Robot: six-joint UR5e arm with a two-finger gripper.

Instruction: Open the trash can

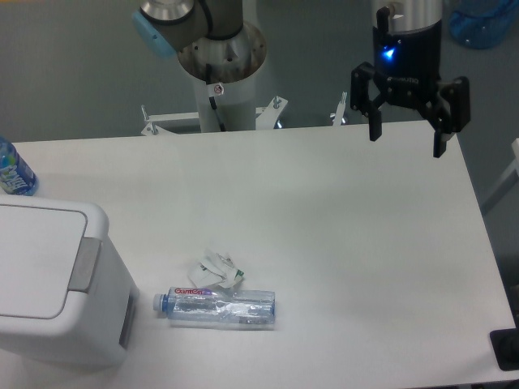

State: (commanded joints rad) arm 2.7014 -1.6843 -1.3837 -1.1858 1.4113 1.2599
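The trash can (49,284) is a large boxy white bin at the front left of the table, with a flat white lid lying shut and a grey push tab (83,265) on its right edge. My gripper (408,142) hangs open and empty above the table's far right corner, well away from the bin.
A crushed clear plastic bottle (217,307) lies on its side right of the bin, with a crumpled white wrapper (216,268) just behind it. A blue bottle (14,170) stands at the far left edge. The arm's base (219,65) rises behind the table.
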